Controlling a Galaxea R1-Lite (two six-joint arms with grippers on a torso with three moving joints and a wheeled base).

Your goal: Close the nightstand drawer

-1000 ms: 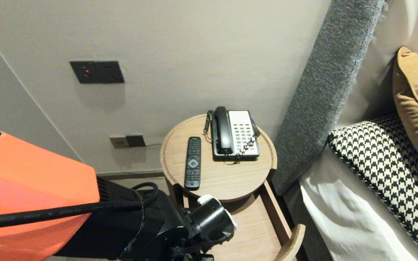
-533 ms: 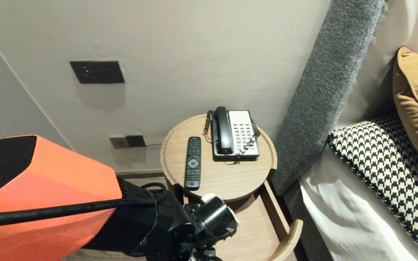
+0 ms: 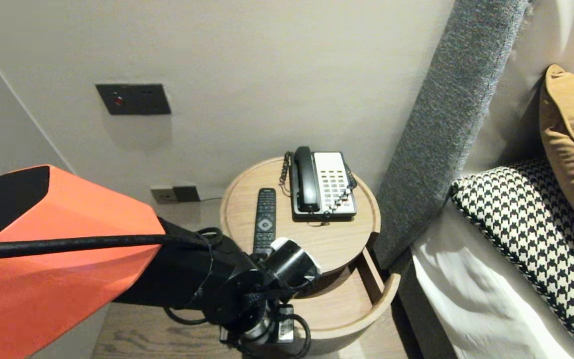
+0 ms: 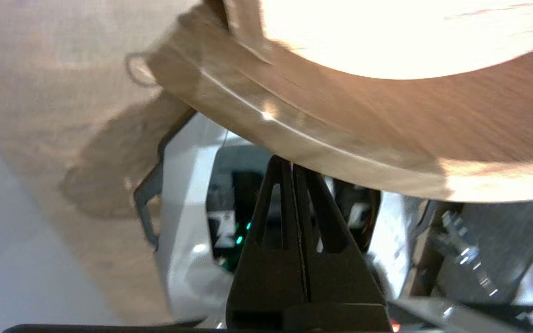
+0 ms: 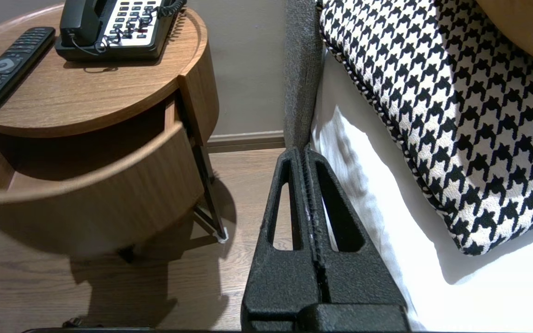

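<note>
Bedside table [image 3: 317,242]; left arm [image 3: 182,274] low, jaws together at drawer front [image 4: 340,134].

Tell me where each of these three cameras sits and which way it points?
Head view: on the robot's head, looking down at the bedside table, phone and remote; its orange left arm shows.
Left wrist view: behind the shut left gripper, facing the drawer front.
Right wrist view: behind the shut right gripper, facing floor and bed.
Shared: head and right wrist views both show phone, remote, drawer.
</note>
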